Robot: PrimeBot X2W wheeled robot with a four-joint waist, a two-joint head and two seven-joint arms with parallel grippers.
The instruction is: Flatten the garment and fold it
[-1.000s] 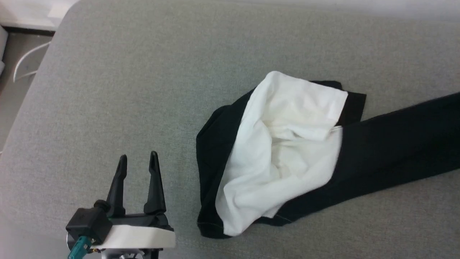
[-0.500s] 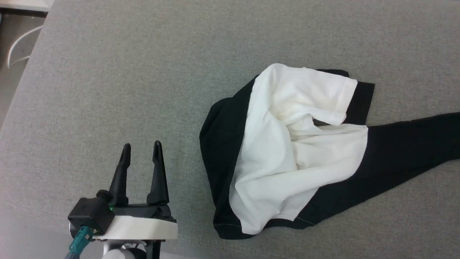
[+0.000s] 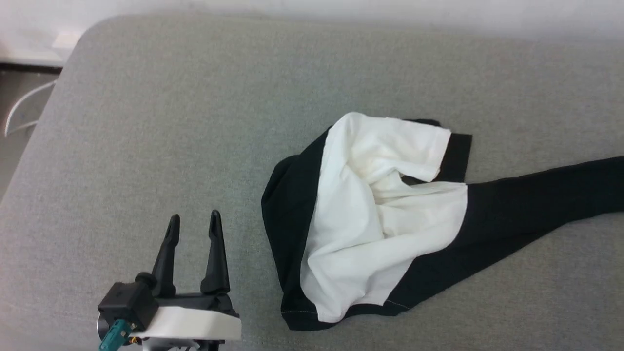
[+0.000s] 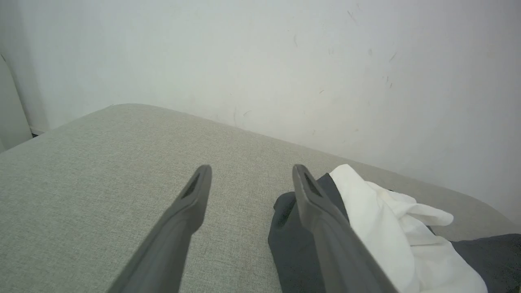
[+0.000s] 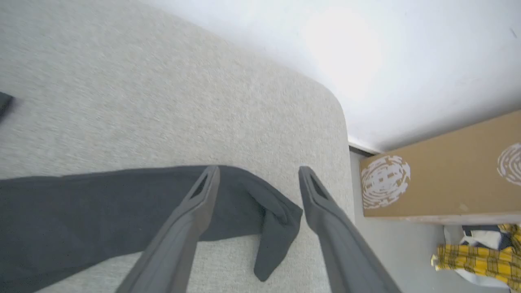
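Observation:
The garment [image 3: 370,229] lies crumpled on the grey padded surface [image 3: 195,122], its white panel bunched in the middle between black parts. One long black stretch [image 3: 541,200] runs off to the right. My left gripper [image 3: 193,220] stands open at the lower left, well clear of the cloth. In the left wrist view the garment [image 4: 386,236] sits just right of the open left gripper [image 4: 251,175]. In the right wrist view my right gripper [image 5: 259,175] hangs open above the black end of the garment [image 5: 268,219], which lies slack on the surface below its fingers.
The padded surface ends at a rounded corner [image 5: 338,122] near the right gripper. Beyond it stand a brown cardboard box [image 5: 443,175] and a yellow plaid cloth [image 5: 476,252] on the floor. A white wall [image 4: 285,61] backs the surface.
The black stretch on the right, pulled taut before, now lies slacker and lower. The white panel has settled. The head camera shifted. The left gripper stayed put.

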